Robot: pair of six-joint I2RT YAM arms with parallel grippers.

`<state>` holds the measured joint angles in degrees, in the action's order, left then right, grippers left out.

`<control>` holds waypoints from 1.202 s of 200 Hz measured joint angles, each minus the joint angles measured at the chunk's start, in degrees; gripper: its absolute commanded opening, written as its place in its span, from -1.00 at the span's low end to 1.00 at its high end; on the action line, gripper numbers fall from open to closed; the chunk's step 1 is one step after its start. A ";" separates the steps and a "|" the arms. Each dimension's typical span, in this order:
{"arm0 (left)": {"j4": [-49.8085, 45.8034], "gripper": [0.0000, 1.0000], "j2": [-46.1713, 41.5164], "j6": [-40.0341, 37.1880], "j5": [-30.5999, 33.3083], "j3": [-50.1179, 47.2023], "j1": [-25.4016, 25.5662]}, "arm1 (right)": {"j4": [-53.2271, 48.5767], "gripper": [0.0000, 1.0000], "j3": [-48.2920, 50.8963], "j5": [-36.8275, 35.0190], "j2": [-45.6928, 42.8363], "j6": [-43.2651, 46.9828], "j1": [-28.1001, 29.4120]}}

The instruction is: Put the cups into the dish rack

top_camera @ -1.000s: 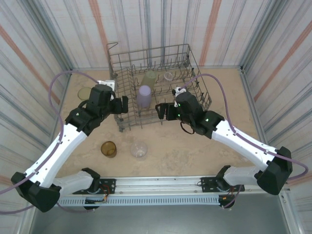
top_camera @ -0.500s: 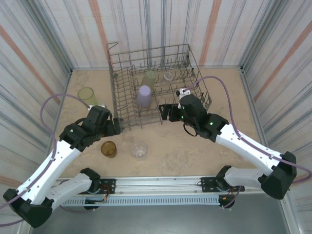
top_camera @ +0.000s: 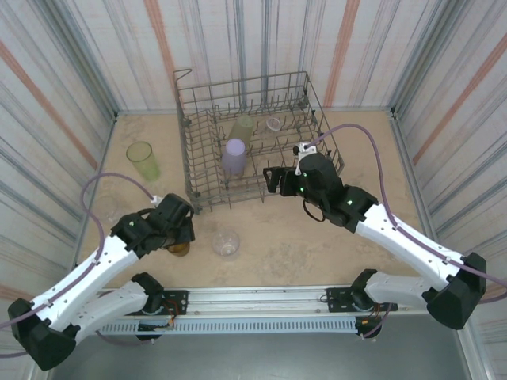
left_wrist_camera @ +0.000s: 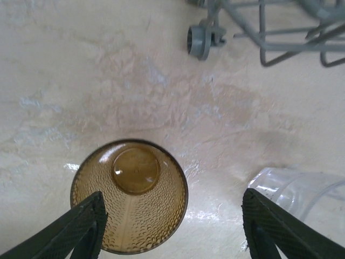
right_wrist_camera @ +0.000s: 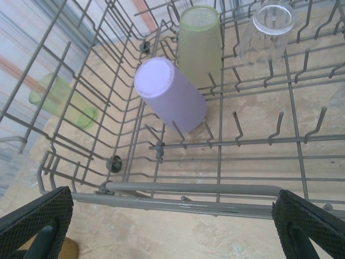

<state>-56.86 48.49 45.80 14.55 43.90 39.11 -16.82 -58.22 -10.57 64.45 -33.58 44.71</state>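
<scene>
L jaws open astride amber cup (left_wrist_camera: 129, 197) — R jaws wide, empty.

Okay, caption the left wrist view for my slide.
Left fingers, open, flank the mouth-up amber cup on the table; a clear cup sits right, the dish rack corner beyond.

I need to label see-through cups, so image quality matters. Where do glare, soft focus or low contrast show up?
Top external: even, soft light and faint shadows; the loose clear cup barely stands out from the table. Left wrist: the amber cup is sharp, with white glints on the surface beside it. Right wrist: the lavender cup is crisp; the racked clear cup looks pale inside the dish rack.
</scene>
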 measured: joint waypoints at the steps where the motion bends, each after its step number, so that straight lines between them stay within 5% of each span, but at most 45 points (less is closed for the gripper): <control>1: 0.00 0.32 -0.04 0.09 0.00 -0.09 0.04 | 0.00 0.98 0.00 0.02 0.00 0.00 -0.04; 128: 7.93 0.18 3.13 2.71 -1.44 -8.11 0.79 | 0.09 0.98 0.72 0.00 -0.11 -0.26 -0.50; 170: 10.29 -0.14 6.86 3.32 -1.42 -8.55 1.14 | 0.07 0.98 1.46 -0.02 -0.11 -0.26 -0.50; 240: 9.92 -1.00 8.61 4.55 0.48 -8.39 1.14 | 0.09 0.98 2.64 -0.13 -1.18 -0.28 -0.52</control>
<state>-46.94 57.10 50.35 15.03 35.51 40.25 -16.73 -55.57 -10.70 63.26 -33.87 44.18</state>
